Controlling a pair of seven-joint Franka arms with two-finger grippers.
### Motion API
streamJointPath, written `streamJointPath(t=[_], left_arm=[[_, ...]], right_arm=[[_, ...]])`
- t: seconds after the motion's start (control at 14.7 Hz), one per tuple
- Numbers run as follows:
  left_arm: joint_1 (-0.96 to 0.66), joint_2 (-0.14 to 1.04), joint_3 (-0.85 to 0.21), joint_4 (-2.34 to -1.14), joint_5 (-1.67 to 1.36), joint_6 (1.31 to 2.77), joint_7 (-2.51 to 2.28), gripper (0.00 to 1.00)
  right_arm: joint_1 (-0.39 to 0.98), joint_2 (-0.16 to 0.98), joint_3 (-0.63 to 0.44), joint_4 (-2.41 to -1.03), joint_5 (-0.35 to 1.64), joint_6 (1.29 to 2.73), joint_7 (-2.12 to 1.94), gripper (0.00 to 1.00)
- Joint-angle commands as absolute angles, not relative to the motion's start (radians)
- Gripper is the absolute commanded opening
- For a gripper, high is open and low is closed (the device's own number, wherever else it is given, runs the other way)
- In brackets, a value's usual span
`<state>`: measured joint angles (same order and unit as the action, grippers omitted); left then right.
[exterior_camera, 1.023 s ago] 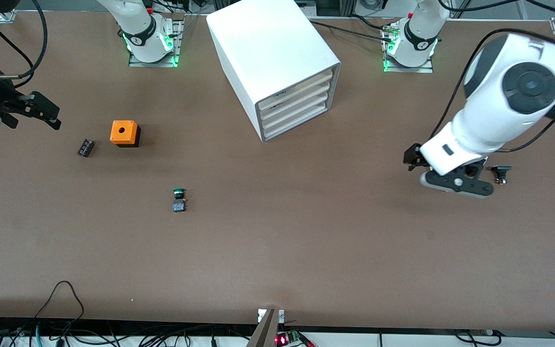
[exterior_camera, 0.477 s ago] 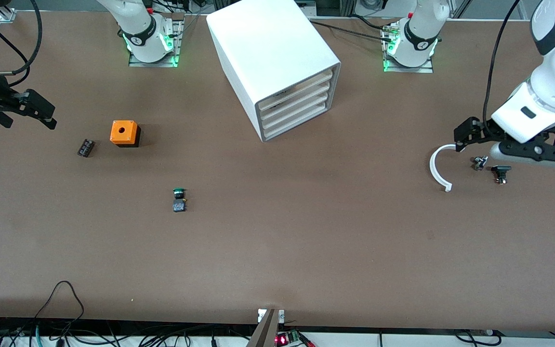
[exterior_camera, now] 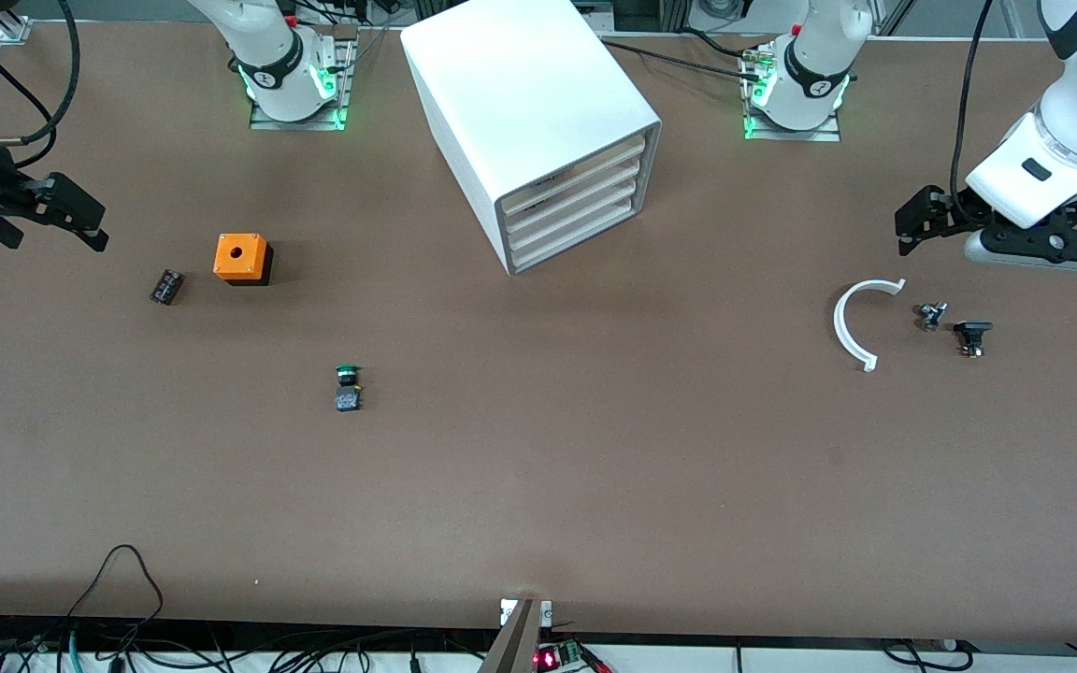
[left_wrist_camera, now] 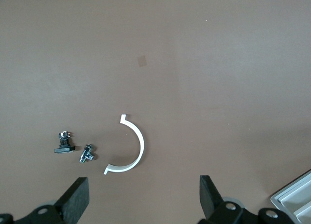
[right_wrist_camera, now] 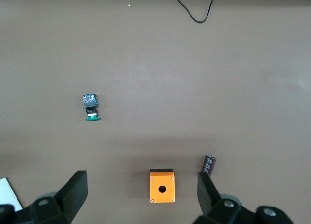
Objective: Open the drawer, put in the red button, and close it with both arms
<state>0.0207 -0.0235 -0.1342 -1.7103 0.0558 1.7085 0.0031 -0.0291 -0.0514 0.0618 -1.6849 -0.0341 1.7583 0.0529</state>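
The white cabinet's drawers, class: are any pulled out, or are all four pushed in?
All shut. The cabinet shows four drawers stacked with fronts level inside the frame, none sticking out.

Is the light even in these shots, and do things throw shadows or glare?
Front view: soft, even light; the orange box throws a short dark shadow, and the cabinet top looks washed-out white. Left wrist view: the white arc stays crisp. Right wrist view: sharp, no glare.
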Motion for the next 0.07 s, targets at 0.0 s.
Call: streamJointPath(t=[0.0], left_arm=[[0.014,-0.023,-0.123,-1.707,0.029,1.71,0.031,1.0]], right_arm=[[-0.025,-0.046,0.058,-1.663,-0.021,1.749,0.052,1.0]])
